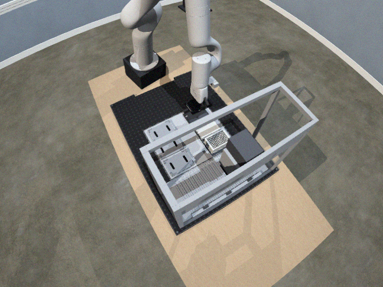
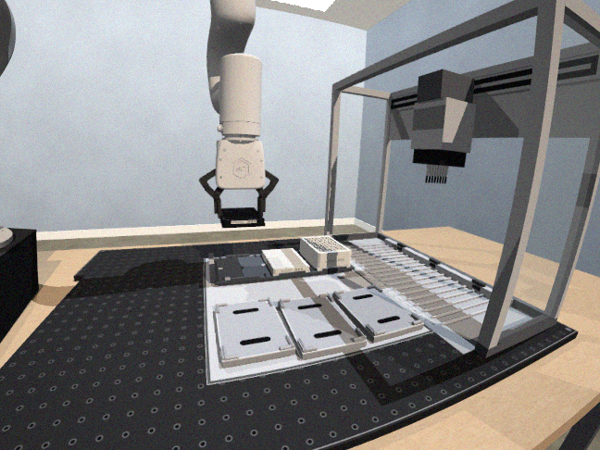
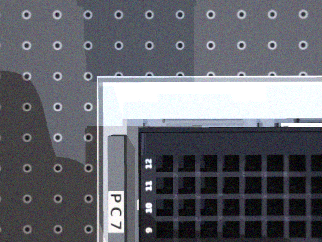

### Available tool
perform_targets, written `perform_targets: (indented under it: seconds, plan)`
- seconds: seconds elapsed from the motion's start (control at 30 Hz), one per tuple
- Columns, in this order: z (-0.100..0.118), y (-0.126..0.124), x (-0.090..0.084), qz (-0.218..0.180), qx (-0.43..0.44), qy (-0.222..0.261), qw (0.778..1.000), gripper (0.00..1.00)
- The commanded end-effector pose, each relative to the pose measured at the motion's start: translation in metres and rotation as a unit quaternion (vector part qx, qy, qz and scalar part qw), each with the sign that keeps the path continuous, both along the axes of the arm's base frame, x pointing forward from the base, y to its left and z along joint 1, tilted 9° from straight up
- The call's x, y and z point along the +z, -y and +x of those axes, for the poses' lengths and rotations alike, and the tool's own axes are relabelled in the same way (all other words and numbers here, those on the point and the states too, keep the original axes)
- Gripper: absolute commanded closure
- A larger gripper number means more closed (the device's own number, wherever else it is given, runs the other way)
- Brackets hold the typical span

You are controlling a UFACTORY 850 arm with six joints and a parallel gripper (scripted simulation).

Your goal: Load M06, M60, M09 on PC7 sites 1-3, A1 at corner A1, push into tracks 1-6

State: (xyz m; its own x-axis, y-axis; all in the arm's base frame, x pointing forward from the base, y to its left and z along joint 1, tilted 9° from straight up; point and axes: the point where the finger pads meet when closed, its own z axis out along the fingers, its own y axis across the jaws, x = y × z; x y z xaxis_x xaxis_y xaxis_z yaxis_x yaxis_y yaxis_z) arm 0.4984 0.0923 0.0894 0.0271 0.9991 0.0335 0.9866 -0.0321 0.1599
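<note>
While one dark 96-well plate M06 hangs clamped in the wide-spread gripper above the handle end of carrier PC7, its site 1 lies bare; two plates, M60 and M09, sit on the carrier.

Black plate with white column numbers, white arm, black breadboard with pale ringed holes, light grey nests with black slots, tan table.
</note>
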Motion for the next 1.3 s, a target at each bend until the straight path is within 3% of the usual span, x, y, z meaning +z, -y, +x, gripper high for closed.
perform_targets:
  seconds: [0.0,0.33,1.27]
  plan:
    - [0.0,0.0,0.001,-0.001,0.0,0.001,1.0,1.0]
    - [0.0,0.0,0.001,-0.001,0.0,0.001,1.0,1.0]
    - [0.007,-0.001,-0.042,-0.001,0.0,0.001,1.0,1.0]
